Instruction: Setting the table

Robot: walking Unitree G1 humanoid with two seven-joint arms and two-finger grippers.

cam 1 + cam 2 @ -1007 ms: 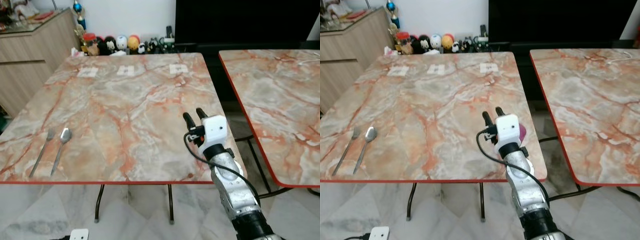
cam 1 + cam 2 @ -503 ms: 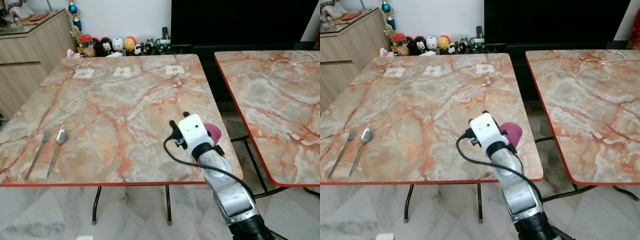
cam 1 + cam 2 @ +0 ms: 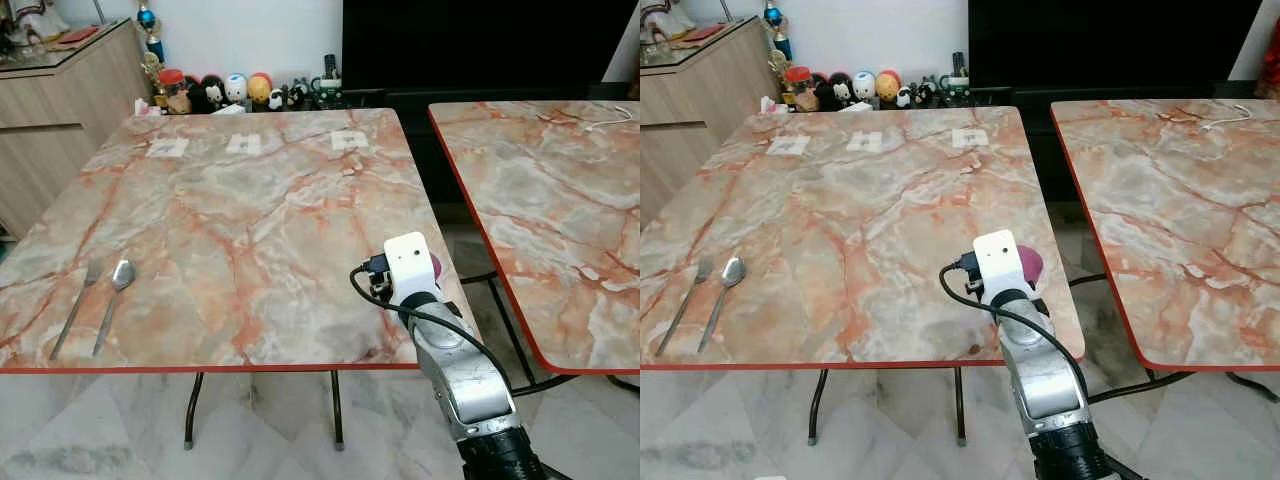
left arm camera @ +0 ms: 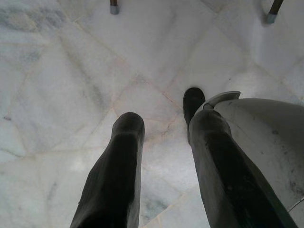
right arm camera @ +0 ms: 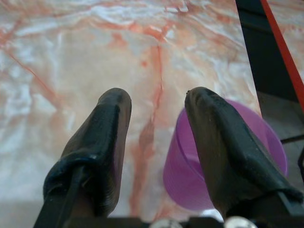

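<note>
A purple cup [image 3: 434,268] stands on the marble table [image 3: 250,210] near its front right corner. My right gripper [image 5: 159,95] hangs open just over the tabletop there, under its white wrist housing [image 3: 408,262]. In the right wrist view one finger [image 5: 228,142] overlaps the cup [image 5: 183,161], and bare marble shows in the gap; I cannot tell if that finger touches the cup. A fork [image 3: 75,310] and a spoon [image 3: 110,305] lie side by side at the front left. My left gripper [image 4: 161,107] hangs open over the floor.
A second marble table [image 3: 540,190] stands to the right across a narrow gap, with a white cable [image 3: 605,112] on it. Three paper cards [image 3: 245,144] lie at the far edge. Toy figures [image 3: 240,88], a wooden cabinet [image 3: 60,110] and a dark screen [image 3: 480,40] stand behind.
The right wrist has tipped forward, so its fingers, raised a second ago, are now hidden behind the housing. The purple cup has come into sight beside it. The camera has shifted slightly.
</note>
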